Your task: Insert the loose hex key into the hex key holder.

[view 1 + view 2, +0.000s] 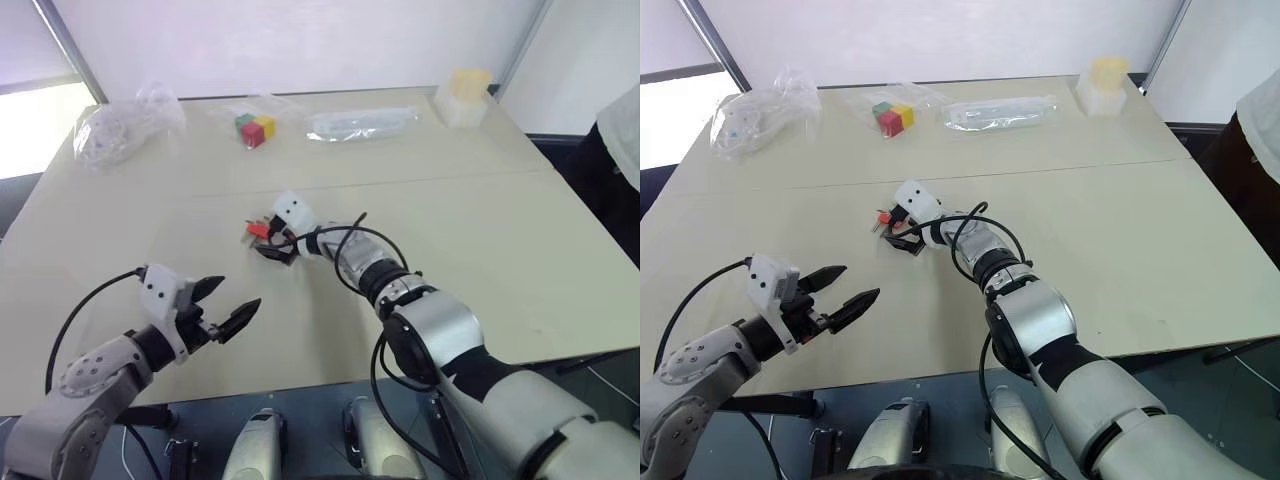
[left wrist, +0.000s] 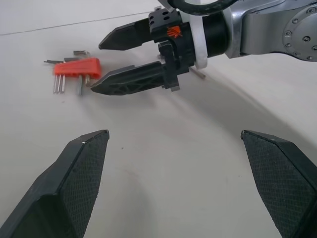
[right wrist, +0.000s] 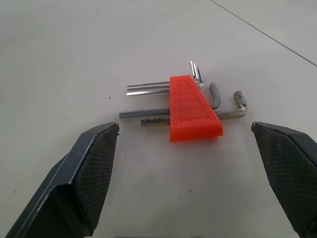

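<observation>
we are holding both the left gripper (image 1: 229, 303) and right gripper (image 2: 96, 65) released and empty; one key is lying loose outside the hex key holder (image 3: 192, 109).

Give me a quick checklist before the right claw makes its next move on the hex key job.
1. Right claw open, empty: ok.
2. Hex key holder lying flat on the table, ahead of the right claw: ok.
3. All keys seated in holder, none loose: no, one is loose.
4. Left claw open, empty, well apart from holder: ok.
5. Coloured cubes and plastic bags far from work area: ok.
</observation>
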